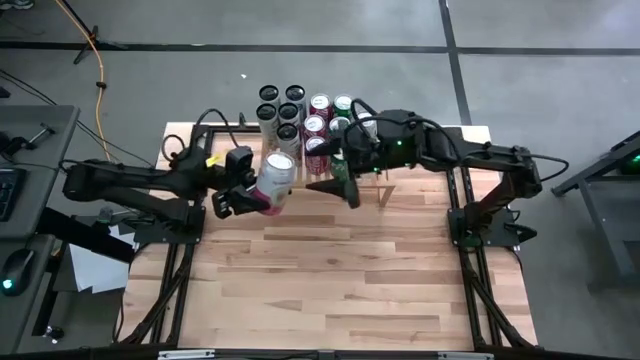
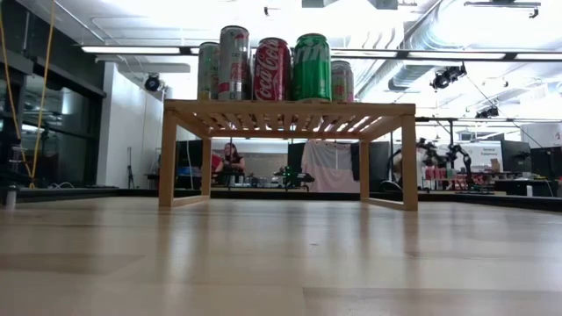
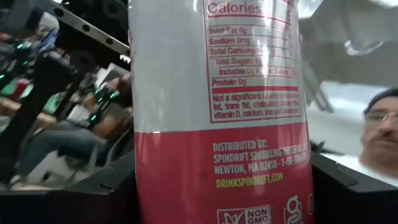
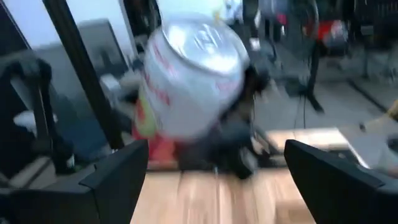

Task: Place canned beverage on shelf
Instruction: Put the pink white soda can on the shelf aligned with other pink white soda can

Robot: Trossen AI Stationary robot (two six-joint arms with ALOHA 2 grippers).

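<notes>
The canned beverage point(image 1: 276, 181), a white can with a pink-red base, is held above the counter point(image 1: 330, 280) in the left tool point(image 1: 243, 190), whose two fingers are seen closed against the can's sides in the left wrist view, one on either side of the label. In the high view the can is carried tilted, its silver top turned up and toward the back of the counter, so that its long axis leans rather than stands upright. The shelf point(image 1: 385, 185) lies just beside it, toward the right arm's side and slightly further back, with a group of cans point(image 1: 320, 125) already standing on the slatted top; the low view shows those cans upright at the middle and left of the top point(image 2: 290, 110), the right part being bare. The right tool point(image 1: 335, 183) is found to the right of the can, above the shelf's front part, its fingers spread wide with nothing between them, facing the can's top end across a short gap. The can is judged to be nearer the left arm, which has it, while the right arm is nearer the shelf; a handover or a rightward carry would turn on that gap and on righting the tilted axis
</notes>
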